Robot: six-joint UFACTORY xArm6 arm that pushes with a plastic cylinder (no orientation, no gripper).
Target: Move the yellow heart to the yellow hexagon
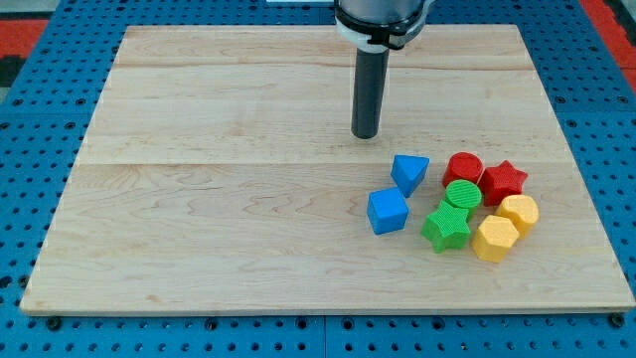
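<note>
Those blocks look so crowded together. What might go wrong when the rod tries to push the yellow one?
My tip stands beside the cluster. The yellow heart already sits against the yellow hexagon, so a push may separate them. The red star and green cylinder crowd the way in and might get shoved too.

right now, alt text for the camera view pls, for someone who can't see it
My tip rests on a wooden board, beside a cluster at the view's lower right: blue triangle, blue cube, red cylinder, red star, green cylinder, green star, yellow heart touching yellow hexagon.
</note>
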